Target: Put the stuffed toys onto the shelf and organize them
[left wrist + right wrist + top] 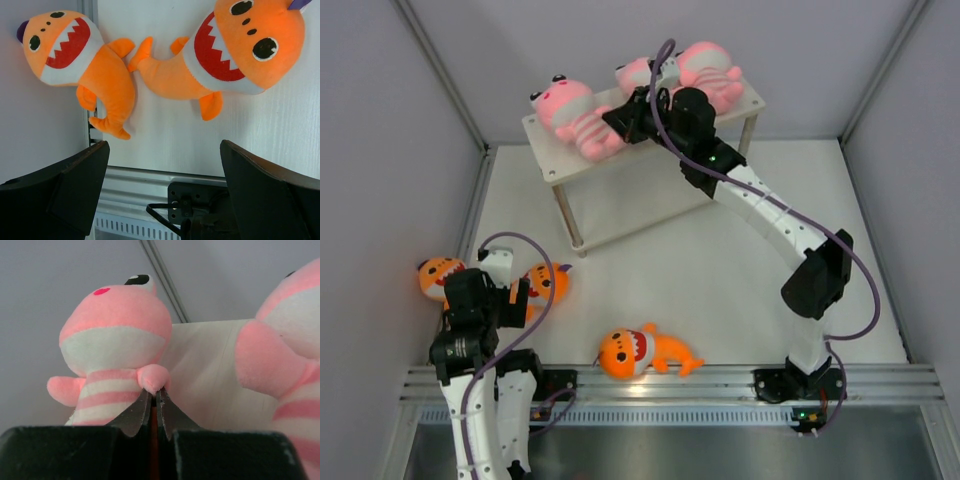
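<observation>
Seemingly, right hand clenched touching pink toy (grip hidden), left hand released.

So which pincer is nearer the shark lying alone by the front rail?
Left. The left pincer hangs open above two other sharks, just left of that shark; the right pincer is far off on the shelf, pinching a pink toy.
</observation>
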Robot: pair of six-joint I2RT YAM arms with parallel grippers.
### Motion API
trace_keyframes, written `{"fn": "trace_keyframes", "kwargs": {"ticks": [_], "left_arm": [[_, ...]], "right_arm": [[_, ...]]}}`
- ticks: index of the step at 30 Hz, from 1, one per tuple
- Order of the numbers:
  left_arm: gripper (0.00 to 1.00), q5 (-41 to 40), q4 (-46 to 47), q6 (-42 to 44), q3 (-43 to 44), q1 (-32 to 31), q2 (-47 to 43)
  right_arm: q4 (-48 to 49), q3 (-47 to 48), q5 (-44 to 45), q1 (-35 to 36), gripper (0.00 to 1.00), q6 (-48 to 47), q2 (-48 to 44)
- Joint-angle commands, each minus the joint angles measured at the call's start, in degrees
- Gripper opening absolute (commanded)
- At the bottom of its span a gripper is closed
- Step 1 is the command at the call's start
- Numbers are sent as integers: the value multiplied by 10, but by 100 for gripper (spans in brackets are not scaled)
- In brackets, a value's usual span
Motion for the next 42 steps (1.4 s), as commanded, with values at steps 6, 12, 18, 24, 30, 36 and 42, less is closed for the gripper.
{"fn": "trace_keyframes", "kwargs": {"ticks": [6,12,18,24,30,36,42], "left_arm": [[99,3,16,-1,-1,4,-8],[99,3,16,-1,-2,5,-9],[99,3,15,0,-2,4,-9],[99,3,15,0,-3,4,-11],[99,3,15,0,-3,6,-10],[99,4,15,2,-3,7,-8],[99,5,15,3,-2,8,-6]], "right_arm": [[30,-27,78,9,0,67,-30],[60,-77,97,12,1,69,-69],[47,-87,81,16,29,31,-105],[42,-108,75,24,38,-3,-149],[7,-99,44,35,45,-52,-172],[-30,-103,24,91,44,-123,-159],[-28,-101,-17,103,37,-101,-130]]}}
